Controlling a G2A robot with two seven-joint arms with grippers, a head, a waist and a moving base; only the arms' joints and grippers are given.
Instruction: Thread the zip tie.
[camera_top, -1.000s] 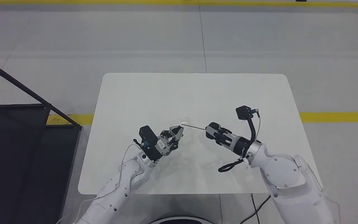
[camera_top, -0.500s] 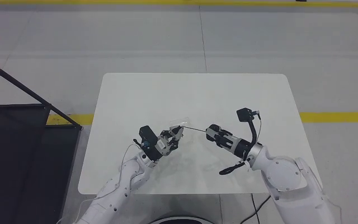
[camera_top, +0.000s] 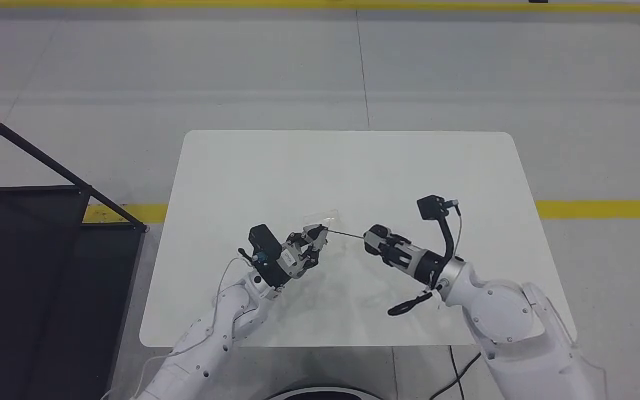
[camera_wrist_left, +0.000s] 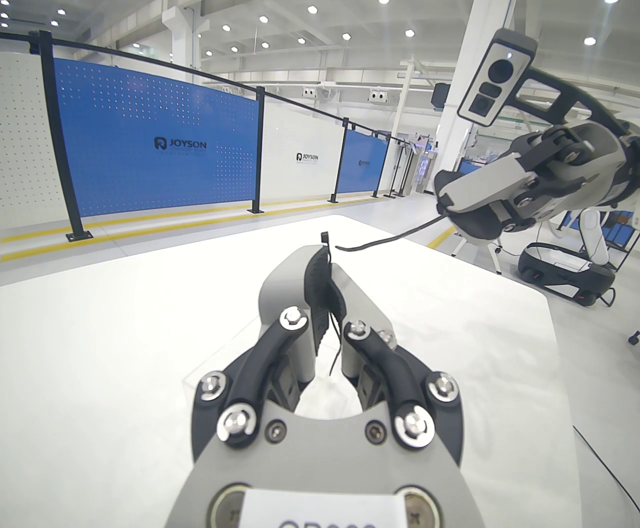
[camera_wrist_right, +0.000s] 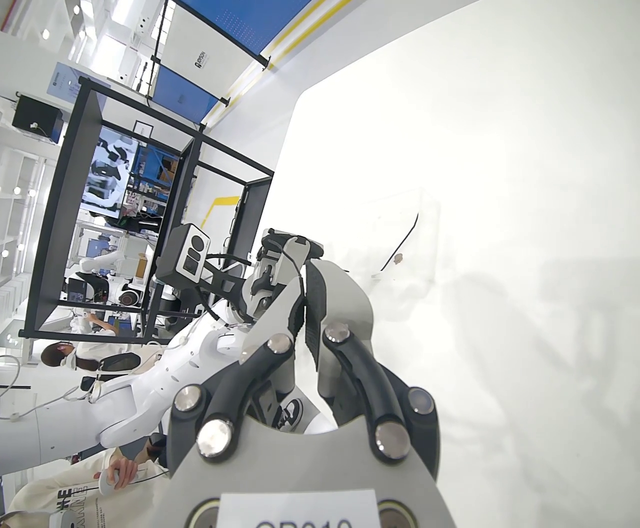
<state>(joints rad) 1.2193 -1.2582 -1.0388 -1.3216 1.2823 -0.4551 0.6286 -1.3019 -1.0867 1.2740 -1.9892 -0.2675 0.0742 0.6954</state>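
Left claw: the left claw (camera_wrist_left: 324, 272) is pinched fully shut, ribbed pads pressed together on the zip tie (camera_wrist_left: 385, 241), up off the desk (camera_top: 420, 170) near its middle.
Head end: the small square head (camera_wrist_left: 325, 236) pokes up just past the left fingertips, and a loose bit of black strap dangles down between the fingers (camera_wrist_left: 280, 295).
Right claw: the right claw (camera_top: 370, 236) sits opposite, well clear of the left one, and it too is clamped tight, with a thin black strap running out of its tip.
Strap: from the right claw (camera_wrist_left: 446, 210) the strap sags in a shallow curve towards the left claw.
Tip: the free tip (camera_wrist_left: 340, 247) hangs just beside the head, very close. Whether it touches I cannot tell.
One tie or two: I cannot tell whether the strap in the right claw and the head in the left belong to the same piece.
From above: the strap (camera_top: 345, 232) shows as one fine dark line bridging the gap between the two claws.
Below the claws: a clear plastic piece (camera_top: 322, 214) lies flat on the desk, and a thin black strip (camera_wrist_right: 406, 236) rests on it.
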